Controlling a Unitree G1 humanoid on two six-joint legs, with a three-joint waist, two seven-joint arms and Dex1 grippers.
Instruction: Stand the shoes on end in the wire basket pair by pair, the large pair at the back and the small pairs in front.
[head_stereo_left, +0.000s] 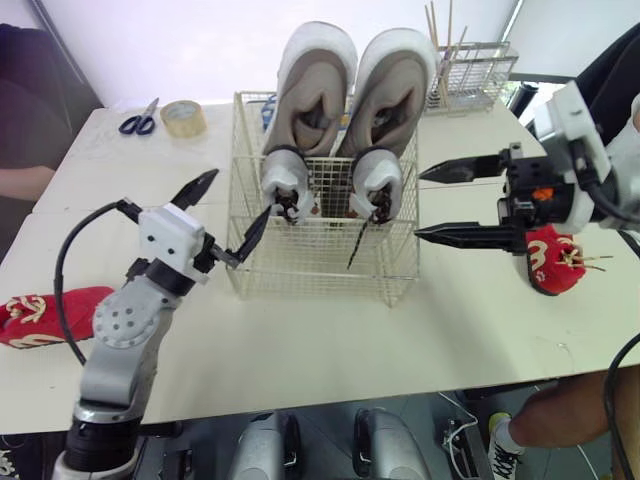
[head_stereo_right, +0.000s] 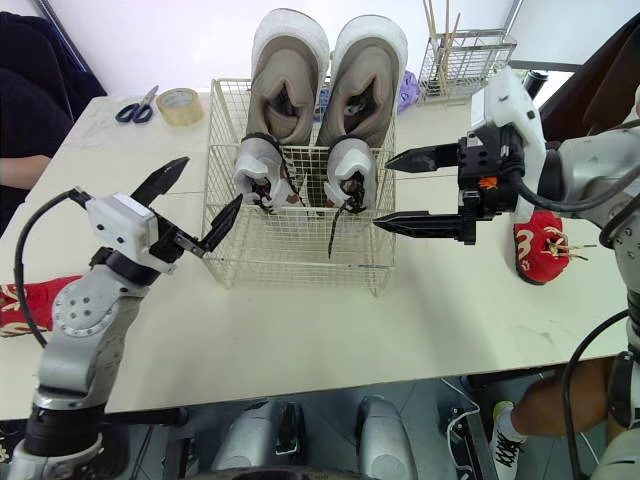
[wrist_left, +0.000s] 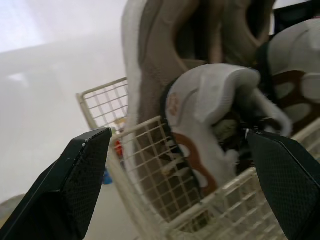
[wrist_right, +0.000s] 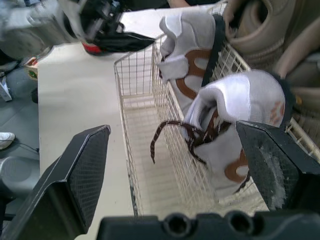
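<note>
Wire basket sits mid-desk. The large pair stands on end against its back wall. A white small pair stands on end directly in front of it, toes down.

- One dark lace from the white pair hangs through the front mesh.
- Left tool: spread wide and empty, at the basket's left front corner. One finger lies along the mesh; cannot tell if it touches.
- Right tool: spread wide and empty, just beside the basket's right wall.
- Right red shoe lies on the desk below and behind the right tool.
- Left red shoe lies at the desk's left edge, well apart from its mate.

Judgement: two pairs are placed and the red pair is not yet in.

Risks:
1. A left finger this close to the mesh could hook a wire or shove the basket. That would tip the upright shoes.
2. The dangling lace could snag on a finger passing the front wall and drag a white shoe over.
3. Front room is left, but forcing a red shoe in could knock the white pair flat.
4. The left red shoe is at the desk edge, and a clumsy approach could push it off.
5. The red shoes are on opposite sides, so each arm must fetch its own, and the arms could meet over the basket.
</note>
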